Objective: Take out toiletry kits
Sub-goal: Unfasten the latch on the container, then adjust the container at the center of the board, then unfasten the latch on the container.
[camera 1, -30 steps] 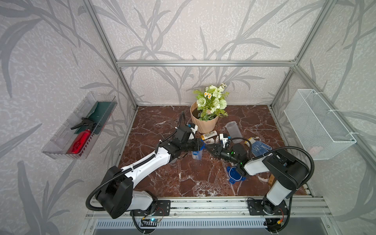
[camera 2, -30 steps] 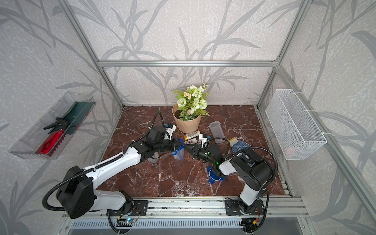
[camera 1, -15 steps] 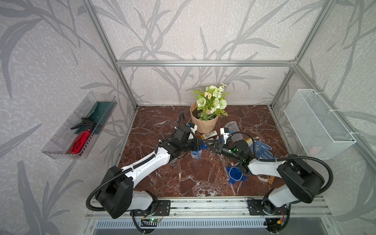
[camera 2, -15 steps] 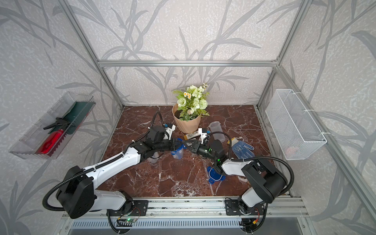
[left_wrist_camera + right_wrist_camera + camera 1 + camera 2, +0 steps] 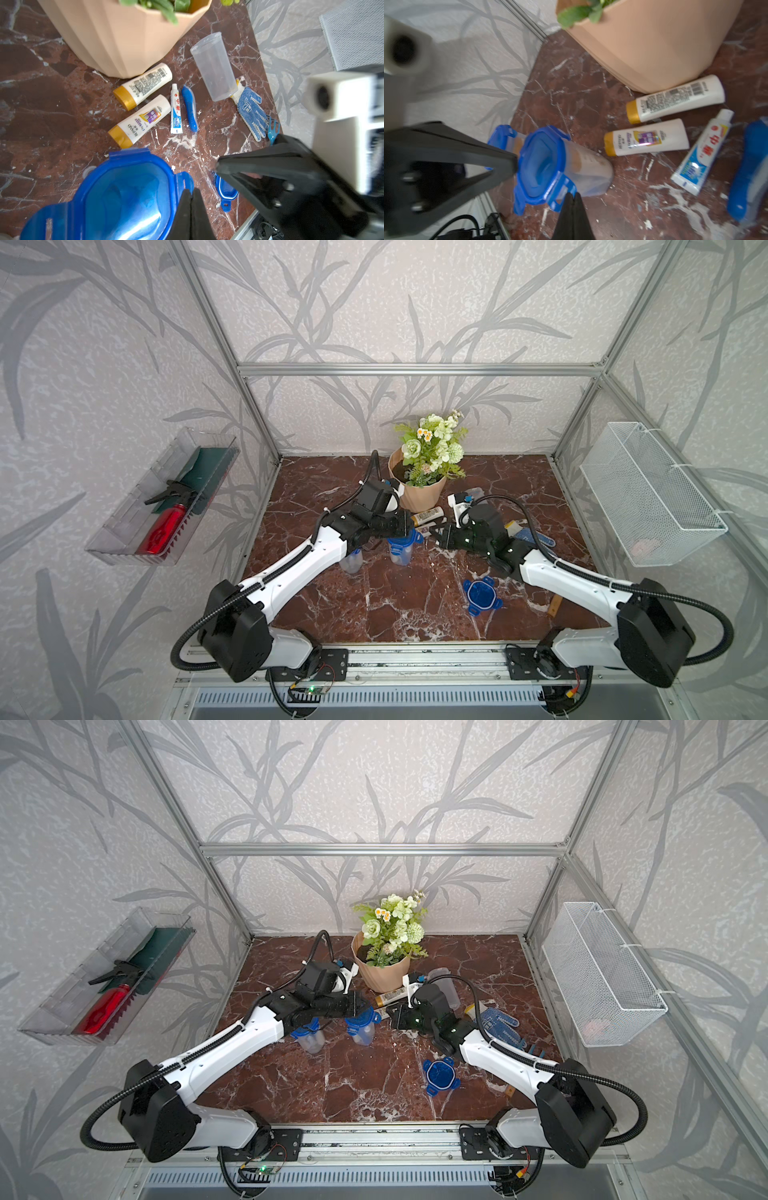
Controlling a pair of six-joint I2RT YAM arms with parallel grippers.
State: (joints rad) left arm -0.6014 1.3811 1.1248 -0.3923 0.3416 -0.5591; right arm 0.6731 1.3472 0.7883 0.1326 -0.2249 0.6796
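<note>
Marble top (image 5: 374,605), one kit lying out by the pot (image 5: 116,37)
Two bottles (image 5: 145,85), toothpaste (image 5: 176,110) and toothbrush (image 5: 190,110) lie side by side on the stone just beside the pot, near an open jar (image 5: 214,66) and a glove (image 5: 251,110). Left claw (image 5: 191,190) is pinched fully closed at the edge of a lidded jar (image 5: 124,197), nothing in it as far as I can see. Right claw (image 5: 572,194) is closed too, empty, tips by a lid clip.
</note>
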